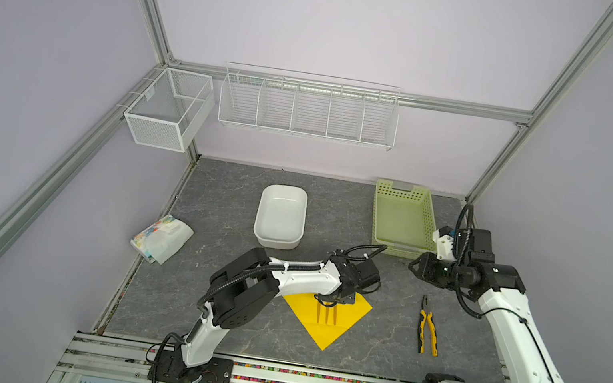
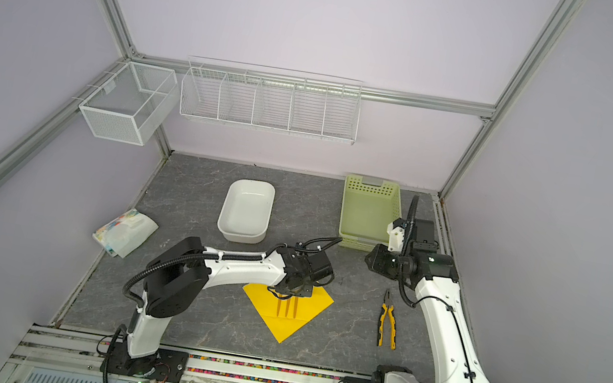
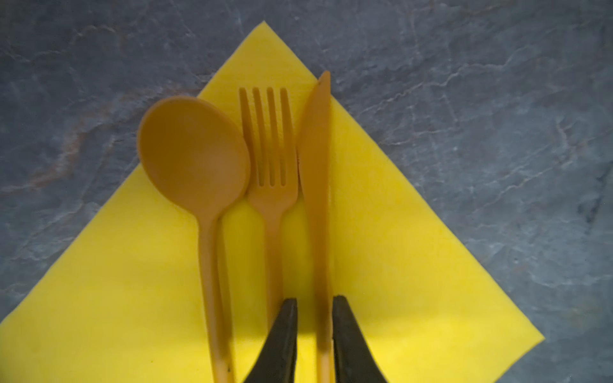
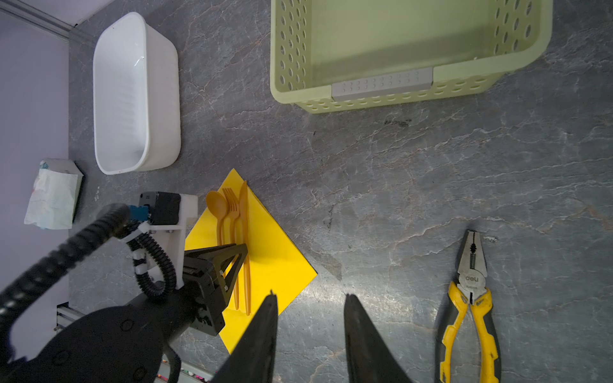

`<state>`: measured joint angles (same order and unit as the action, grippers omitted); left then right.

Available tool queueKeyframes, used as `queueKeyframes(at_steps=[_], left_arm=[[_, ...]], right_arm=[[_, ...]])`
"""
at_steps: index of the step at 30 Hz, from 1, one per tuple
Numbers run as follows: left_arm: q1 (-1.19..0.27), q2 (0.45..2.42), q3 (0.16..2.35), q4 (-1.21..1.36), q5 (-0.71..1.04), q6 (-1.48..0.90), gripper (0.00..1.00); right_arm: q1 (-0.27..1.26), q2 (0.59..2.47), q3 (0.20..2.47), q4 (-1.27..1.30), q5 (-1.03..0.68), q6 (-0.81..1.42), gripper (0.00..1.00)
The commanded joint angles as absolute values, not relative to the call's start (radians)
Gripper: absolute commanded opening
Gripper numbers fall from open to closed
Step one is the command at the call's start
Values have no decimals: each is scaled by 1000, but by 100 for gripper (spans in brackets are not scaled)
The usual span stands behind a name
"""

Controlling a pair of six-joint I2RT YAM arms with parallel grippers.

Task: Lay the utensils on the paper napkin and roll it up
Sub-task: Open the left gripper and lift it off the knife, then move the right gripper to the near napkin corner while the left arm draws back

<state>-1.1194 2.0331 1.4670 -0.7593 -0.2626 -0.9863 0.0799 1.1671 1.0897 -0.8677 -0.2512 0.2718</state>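
The yellow paper napkin (image 1: 329,333) (image 2: 284,328) (image 3: 414,272) (image 4: 278,262) lies flat on the grey table with one corner toward the front. On it lie the orange utensils (image 1: 326,314) (image 2: 287,307) side by side: a spoon (image 3: 194,152), a fork (image 3: 270,185) and a knife (image 3: 316,165). My left gripper (image 3: 313,300) (image 1: 337,299) hangs low over their handles. Its jaws stand narrowly open astride the knife handle, with a gap on the fork side. My right gripper (image 4: 310,295) (image 1: 412,266) hovers open and empty to the right of the napkin.
A white tub (image 1: 275,242) stands behind the napkin and a green perforated basket (image 1: 400,252) at the back right. Yellow-handled pliers (image 1: 428,331) lie right of the napkin. A white printed packet (image 1: 162,238) sits at the left edge. Wire baskets (image 1: 306,116) hang on the back wall.
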Motion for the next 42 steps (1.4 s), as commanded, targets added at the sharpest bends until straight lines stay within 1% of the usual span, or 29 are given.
queueKeyframes(at_steps=[1, 8, 15, 18, 24, 29, 32, 36, 38, 42], left_arm=[[-1124, 1972, 1510, -788, -294, -976, 22], [-1124, 1895, 1518, -810, -340, -952, 23], [-1121, 1803, 1503, -858, -448, -906, 23], [-1111, 1757, 1471, -848, -469, -873, 23], [-1071, 1639, 1356, -767, -452, -806, 24], [-1004, 1521, 1221, -660, -395, -752, 32], [-958, 1449, 1132, -587, -351, -714, 36], [-913, 1360, 1040, -512, -332, -655, 38], [-887, 1311, 1006, -498, -323, -636, 42], [-805, 1204, 911, -434, -250, -592, 49]], right_arm=[[77, 1155, 1077, -868, -247, 247, 37], [76, 1161, 1081, -867, -280, 226, 37], [78, 1140, 1060, -856, -321, 210, 40], [82, 1137, 1051, -850, -343, 206, 41], [101, 1134, 1036, -836, -360, 199, 43], [141, 1131, 1032, -818, -406, 199, 45], [182, 1124, 1019, -810, -400, 190, 46], [265, 1086, 965, -757, -394, 161, 46], [297, 1072, 943, -739, -396, 147, 46], [383, 1024, 904, -707, -386, 71, 46]])
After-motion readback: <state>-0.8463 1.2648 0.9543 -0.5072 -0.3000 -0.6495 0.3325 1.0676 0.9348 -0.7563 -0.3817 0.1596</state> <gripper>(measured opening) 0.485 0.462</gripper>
